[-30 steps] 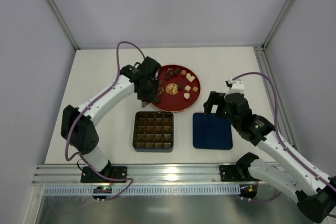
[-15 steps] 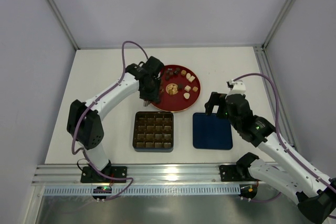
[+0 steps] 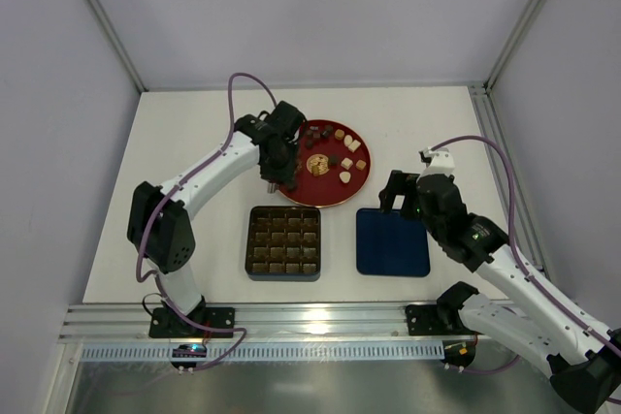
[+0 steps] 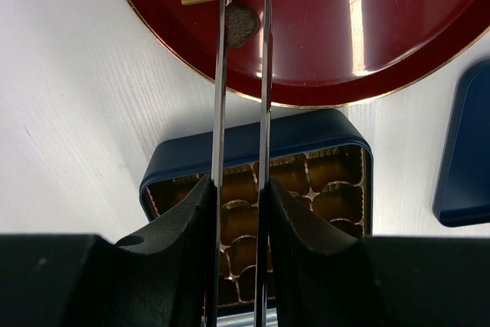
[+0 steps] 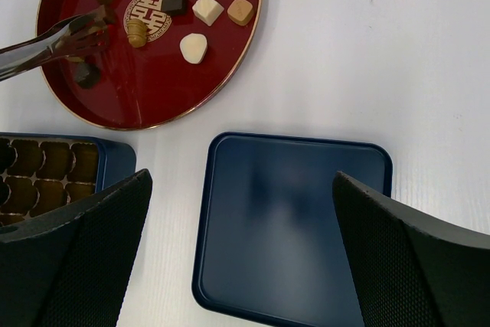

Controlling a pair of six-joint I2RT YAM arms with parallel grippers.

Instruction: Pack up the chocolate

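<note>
The chocolate (image 3: 345, 176) lies as small brown and cream pieces on a round red plate (image 3: 325, 198). My left gripper (image 3: 275, 168) is shut on a pair of metal tongs (image 4: 264, 74), over the plate's left part. In the left wrist view the thin blades run up from my left gripper (image 4: 239, 189), and a dark round chocolate (image 4: 241, 24) lies below them, short of their tips. The right wrist view shows the tongs (image 5: 46, 50) reaching in among brown pieces. My right gripper (image 3: 398, 191) hangs open over the dark blue lid (image 5: 295, 227), holding nothing.
A dark blue tin (image 3: 250, 239) with a gold compartment tray stands in front of the plate, left of the lid (image 3: 392, 241). A flat gold emblem (image 3: 317, 164) marks the plate's centre. Frame posts and white walls close in the table.
My left arm has shifted a little right and farther over the plate, and the tongs' blades have come slightly closer together. The right arm has not moved.
</note>
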